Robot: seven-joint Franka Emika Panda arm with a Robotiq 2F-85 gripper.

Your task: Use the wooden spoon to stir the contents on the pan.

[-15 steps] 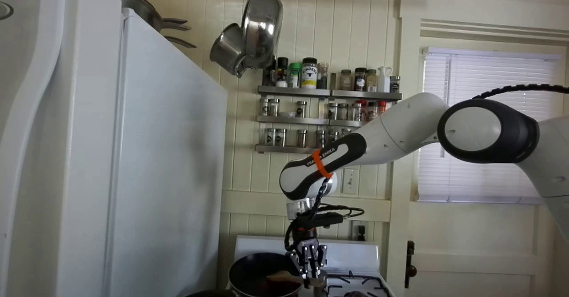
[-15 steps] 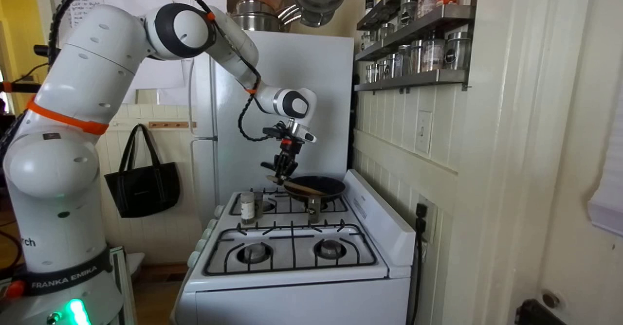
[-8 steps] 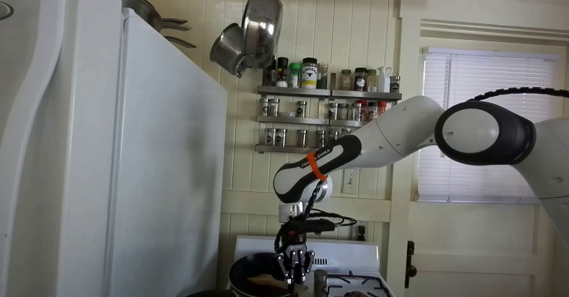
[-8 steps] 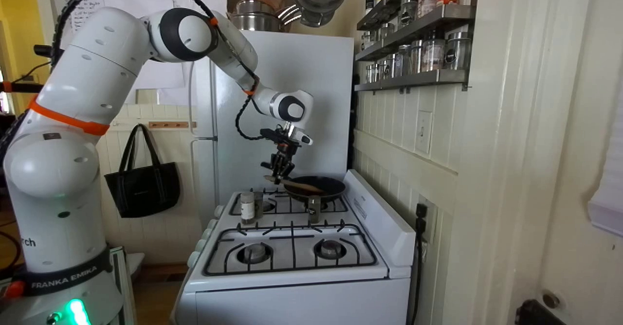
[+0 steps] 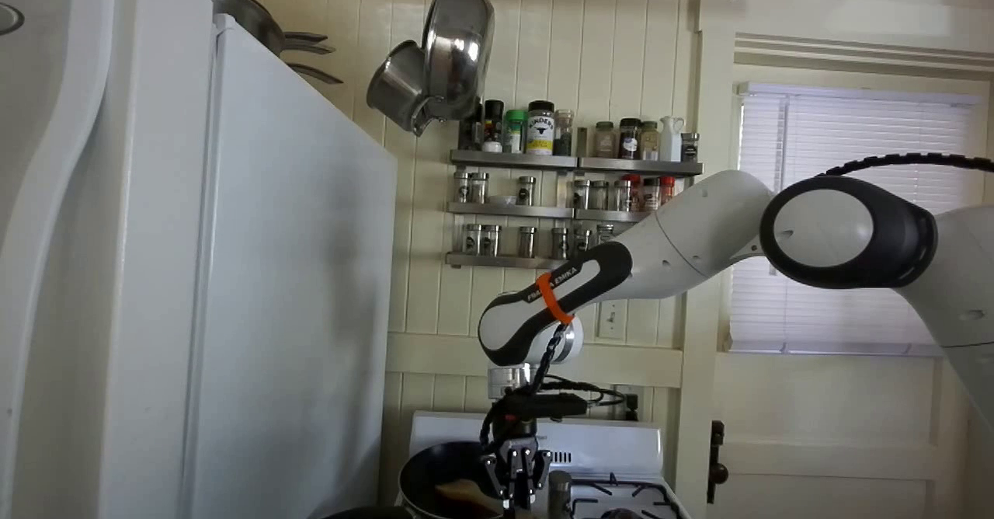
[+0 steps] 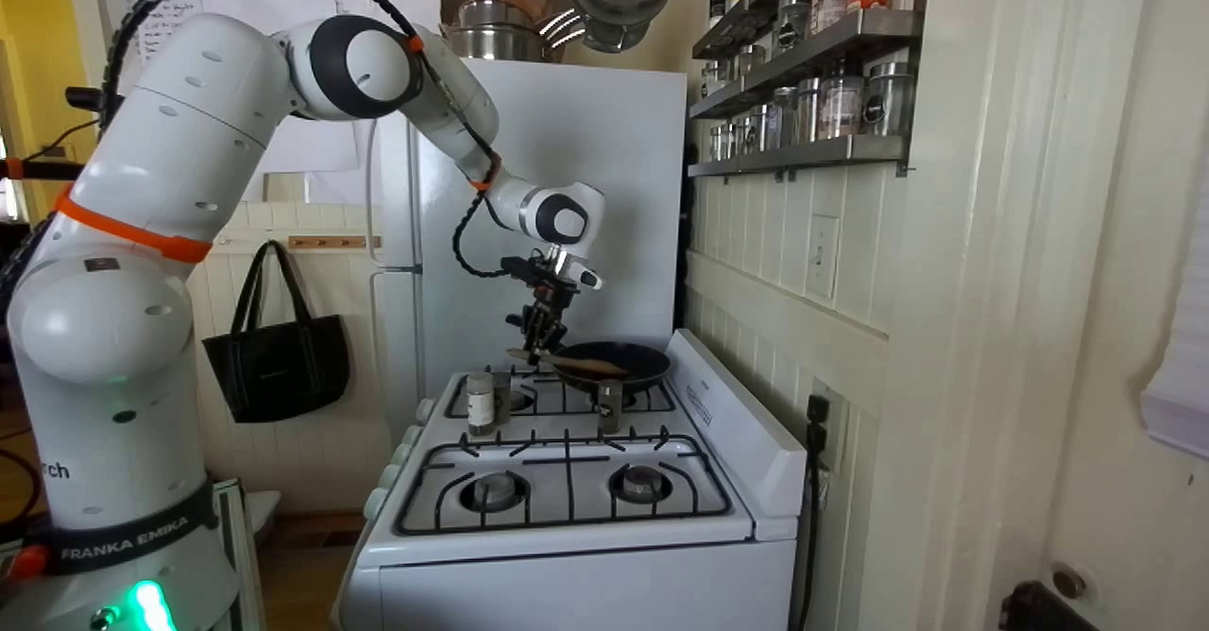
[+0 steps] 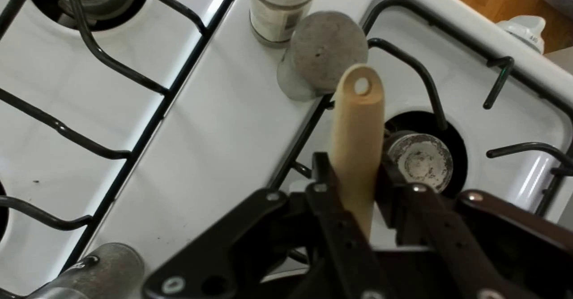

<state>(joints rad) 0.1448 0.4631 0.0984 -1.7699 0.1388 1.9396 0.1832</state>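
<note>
My gripper [image 6: 536,353] is shut on the wooden spoon [image 6: 593,365], just outside the pan's near rim. The spoon lies slanted across the rim of the black pan [image 6: 642,355], with its bowl end inside. In an exterior view the spoon's bowl [image 5: 464,492] shows in the pan [image 5: 433,461], and the gripper [image 5: 519,499] hides part of the handle. In the wrist view the gripper [image 7: 357,177] has the tan handle [image 7: 359,133] between its fingers, the holed end sticking out. The pan's contents are too dark to make out.
The pan stands on a rear burner of the white stove [image 6: 567,541]. Spice jars [image 6: 481,404] stand between the grates, one jar [image 6: 609,406] close to the pan. The stove's back panel [image 6: 737,414] and the white fridge [image 6: 567,140] stand close by.
My gripper has moved left in one exterior view and slightly down and left in the other, with the spoon in it. The spoon's bowl has shifted left inside the pan.
</note>
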